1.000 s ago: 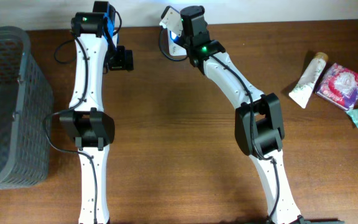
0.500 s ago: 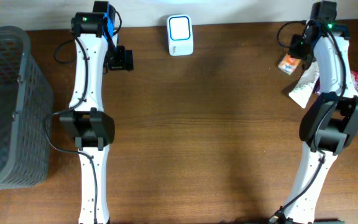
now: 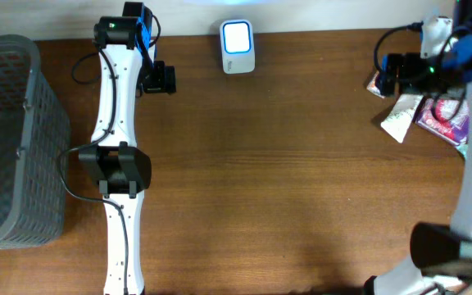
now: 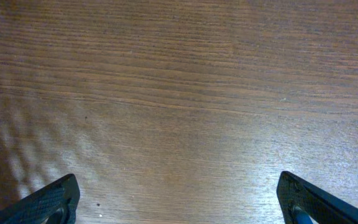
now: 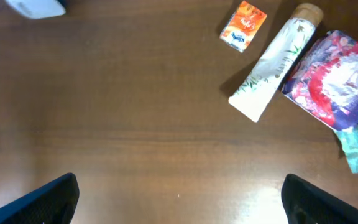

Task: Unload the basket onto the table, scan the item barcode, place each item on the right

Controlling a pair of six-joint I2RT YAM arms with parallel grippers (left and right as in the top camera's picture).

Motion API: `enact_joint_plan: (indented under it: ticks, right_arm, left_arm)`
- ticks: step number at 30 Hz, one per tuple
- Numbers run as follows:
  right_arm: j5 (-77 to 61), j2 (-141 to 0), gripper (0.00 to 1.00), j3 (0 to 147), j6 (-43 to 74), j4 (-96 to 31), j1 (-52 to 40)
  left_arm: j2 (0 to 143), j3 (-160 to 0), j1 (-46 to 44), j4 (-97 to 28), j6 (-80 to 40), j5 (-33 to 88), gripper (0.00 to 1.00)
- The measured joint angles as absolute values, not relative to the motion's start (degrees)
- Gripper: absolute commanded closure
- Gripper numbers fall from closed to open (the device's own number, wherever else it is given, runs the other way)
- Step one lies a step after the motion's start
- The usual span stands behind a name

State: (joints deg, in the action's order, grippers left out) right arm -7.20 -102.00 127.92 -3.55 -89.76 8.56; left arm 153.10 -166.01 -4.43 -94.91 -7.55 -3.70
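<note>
While the overhead view shows the small orange packet (image 3: 377, 84) lying flat just left of the white tube (image 3: 400, 116), the right gripper (image 3: 400, 72) is moving fast, high above the table. The left gripper (image 3: 159, 79) and scanner (image 3: 238, 37) are well left of the tube.
Left wrist: jaws wide apart, nothing between, bare wood below.
Right wrist: jaws spread wide, empty; packet near the tube's cap end, not touching.

Left arm (image 3: 109, 98) and right arm (image 3: 468, 188) are white with black joints, black cables, green lights.
</note>
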Motion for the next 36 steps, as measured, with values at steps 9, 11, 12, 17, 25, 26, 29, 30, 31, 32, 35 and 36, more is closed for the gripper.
enact_joint_plan:
  ticks: [9, 11, 12, 17, 25, 26, 29, 30, 31, 32, 35, 36]
  right_arm:
    - [-15.6, -63.6, 0.01, 81.6, -4.8, -88.1, 8.6]
    - [-17.3, -63.6, 0.01, 76.2, -4.7, -88.2, 8.6]
    - [-17.5, -64.2, 0.01, 75.9, -4.8, -88.2, 8.6]
    - [-18.1, -70.1, 0.01, 75.7, -4.8, -88.2, 8.6]
    - [-18.2, -59.9, 0.02, 73.8, -5.1, -71.7, 8.5]
    - [-18.3, -54.4, 0.01, 71.2, -5.2, -68.6, 8.5]
    - [-18.4, -40.2, 0.01, 54.1, -5.3, -52.9, 8.5]
    - [-18.3, -37.7, 0.01, 48.6, -5.4, -47.5, 8.5]
    - [-18.4, -34.5, 0.01, 41.8, -5.6, -41.1, 8.5]
    - [-18.4, -31.2, 0.01, 34.5, -5.7, -34.7, 8.5]
    - [-18.4, -23.9, 0.01, 20.3, -5.9, -19.4, 7.3]
    - [-18.3, -22.9, 0.01, 18.3, -5.9, -16.6, 6.7]
  left_arm:
    - [153.1, -165.9, -4.5, -95.0, -7.6, -3.7, 0.01]
    - [153.1, -165.9, -4.5, -95.0, -7.6, -3.7, 0.01]
    - [153.1, -165.9, -4.5, -95.0, -7.6, -3.7, 0.01]
    - [153.1, -165.9, -4.5, -95.0, -7.6, -3.7, 0.01]
    - [153.1, -165.9, -4.5, -95.0, -7.6, -3.7, 0.01]
    - [153.1, -165.9, -4.5, -94.9, -7.6, -3.7, 0.01]
    - [153.1, -165.9, -4.5, -94.9, -7.6, -3.7, 0.01]
    - [153.1, -165.9, -4.6, -95.0, -7.6, -3.7, 0.01]
    - [153.1, -165.9, -4.6, -95.0, -7.6, -3.7, 0.01]
    - [153.1, -165.9, -4.6, -95.0, -7.6, -3.7, 0.01]
    - [153.1, -165.9, -4.7, -95.0, -7.6, -3.7, 0.01]
    - [153.1, -165.9, -4.7, -95.0, -7.6, -3.7, 0.01]
